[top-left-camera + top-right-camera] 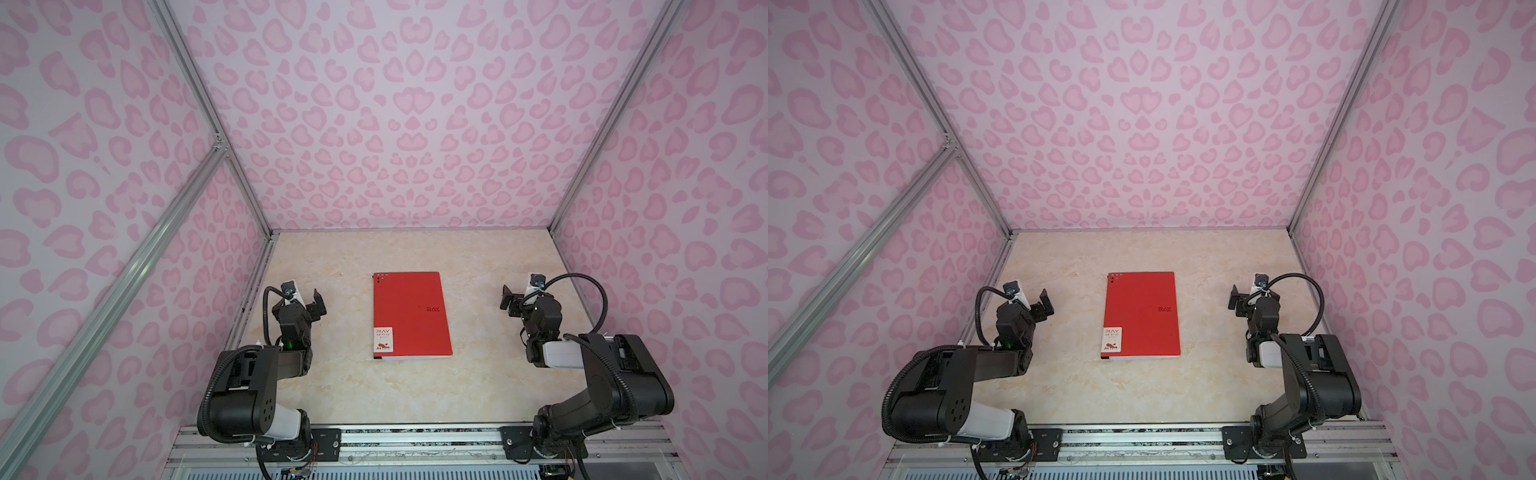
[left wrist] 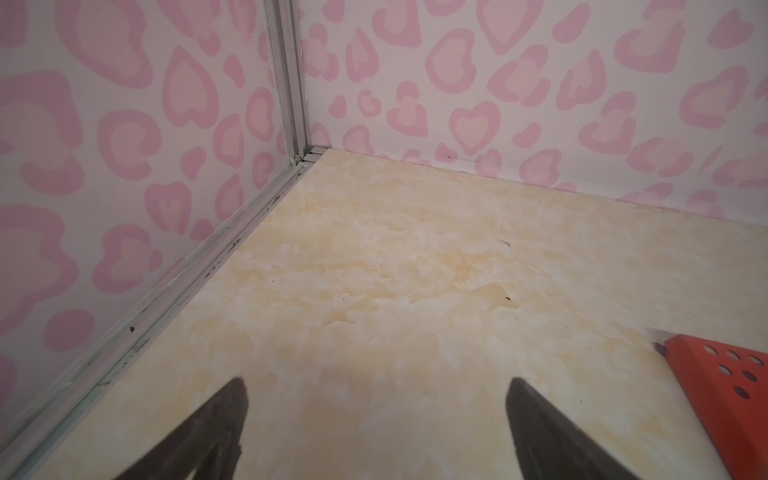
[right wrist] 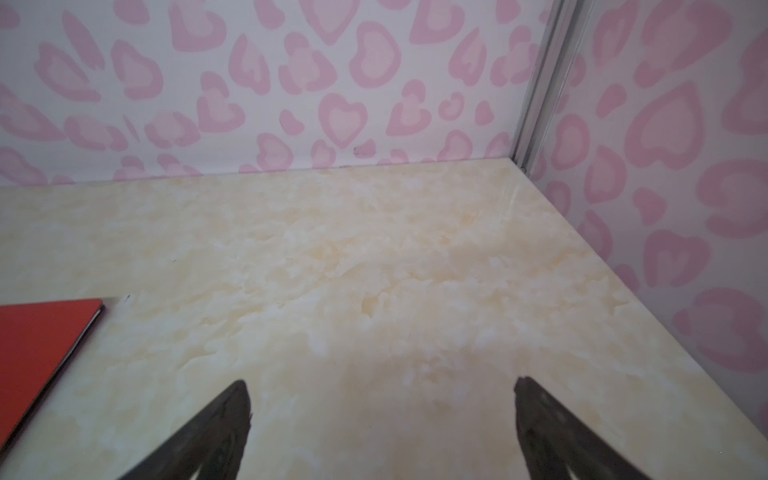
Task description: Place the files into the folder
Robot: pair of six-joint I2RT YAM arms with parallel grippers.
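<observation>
— Nearest us, the metal rail (image 1: 415,434) runs along the front of the counter (image 1: 478,386). Moving from the left, what do we make of the left gripper (image 2: 376,380)?
— We see its jaws spread wide with only bare counter between them. It grasps nothing and hangs beside the left wall (image 1: 124,249), well apart from the folder (image 1: 411,313). We read that as a parked pose, out of the way.
— And the folder itself?
— It lies flat and closed in the middle of the counter, red cover up, with its label (image 1: 383,340) at the near left corner. We find no loose files anywhere. A pale sliver (image 1: 415,357) along its near edge may be sheets inside, though we cannot be sure.
— So it's closed because the filing looks finished?
— That is our judgement, yes.
— And the right gripper (image 3: 380,380)?
— Released too, jaws apart over bare counter near the right wall (image 1: 665,249), mirroring its partner. We think that is so neither arm crowds the folder.
</observation>
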